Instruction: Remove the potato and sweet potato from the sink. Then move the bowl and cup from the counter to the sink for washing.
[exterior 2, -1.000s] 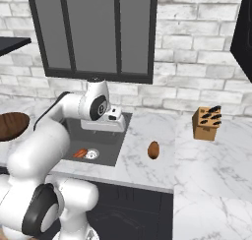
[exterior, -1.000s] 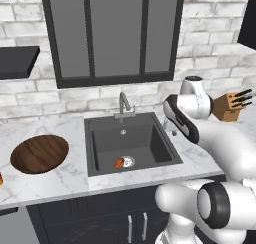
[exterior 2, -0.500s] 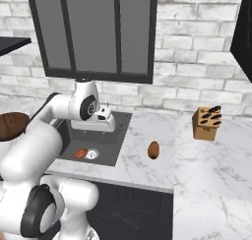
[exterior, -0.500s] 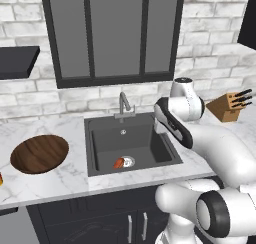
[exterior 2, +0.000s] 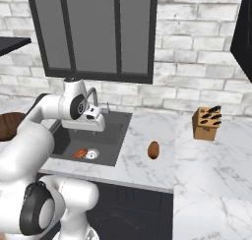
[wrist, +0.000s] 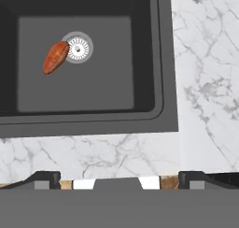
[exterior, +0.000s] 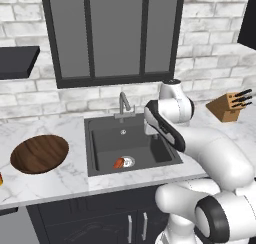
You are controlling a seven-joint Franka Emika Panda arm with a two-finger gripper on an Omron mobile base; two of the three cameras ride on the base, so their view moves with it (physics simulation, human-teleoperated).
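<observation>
The reddish-orange sweet potato (exterior: pixel 118 163) (exterior 2: pixel 79 153) (wrist: pixel 56 57) lies on the floor of the dark grey sink (exterior: pixel 150 155) (exterior 2: pixel 115 135) (wrist: pixel 140 82), touching the round drain. The dull brown potato (exterior 2: pixel 153 150) rests on the white marble counter (exterior 2: pixel 138 172) right of the sink. My gripper (exterior 2: pixel 94 126) (wrist: pixel 119 180) hangs open and empty above the sink's right rim. The wooden bowl (exterior: pixel 40 154) (exterior 2: pixel 7 126) sits on the counter left of the sink. A sliver of the orange-yellow cup (exterior: pixel 1 179) peeks in at the left edge.
A slim grey faucet (exterior: pixel 123 104) stands behind the basin. A wooden knife block (exterior: pixel 227 106) (exterior 2: pixel 206 123) sits at the back right of the counter. Dark glass-front cabinets hang on the brick wall above the sink.
The arm has swung left, keeping the open gripper above the sink's right rim. The potato and sweet potato have not moved.
</observation>
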